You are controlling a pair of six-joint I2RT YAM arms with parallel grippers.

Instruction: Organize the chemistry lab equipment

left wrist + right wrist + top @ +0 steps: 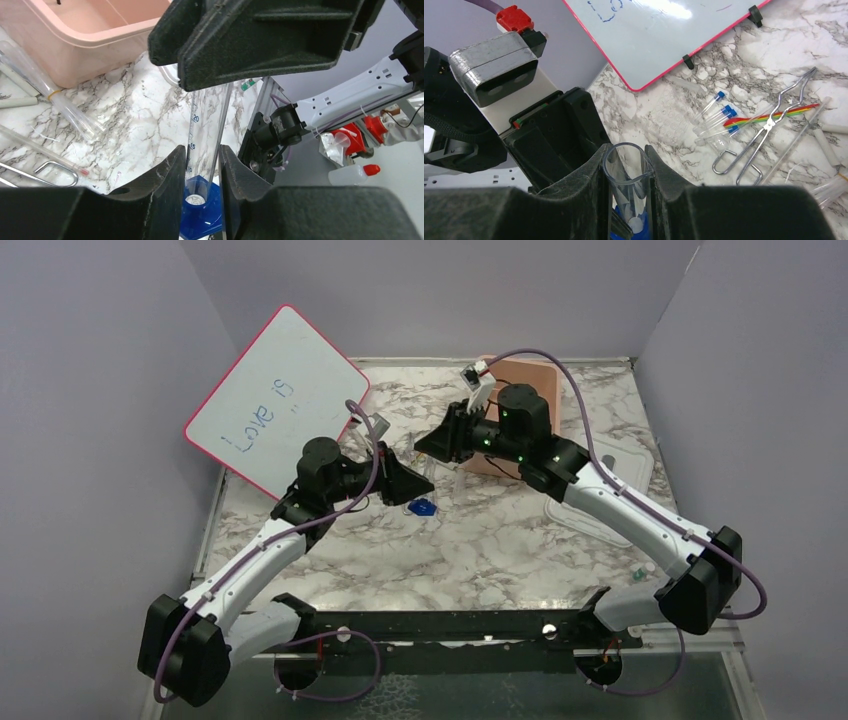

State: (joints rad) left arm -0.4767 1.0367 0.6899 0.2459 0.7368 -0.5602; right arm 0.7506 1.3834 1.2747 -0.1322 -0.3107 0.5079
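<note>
A clear graduated cylinder (205,130) on a blue base (422,507) is held tilted well above the marble table between both arms. My right gripper (625,155) is shut on the cylinder's open top rim (616,172). Lower down, my left gripper (201,155) has a finger pressed to each side of the cylinder just above the blue base (200,210). Metal tongs (769,127), a red-yellow rod (781,114) and blue-capped vials (716,117) lie loose on the table near the whiteboard.
The pink-rimmed whiteboard (275,400) leans at the back left. A pink tub (530,380) stands at the back behind the right arm, with its white lid (625,465) flat on the right. A long clear test tube (55,95) lies beside the tub (95,35).
</note>
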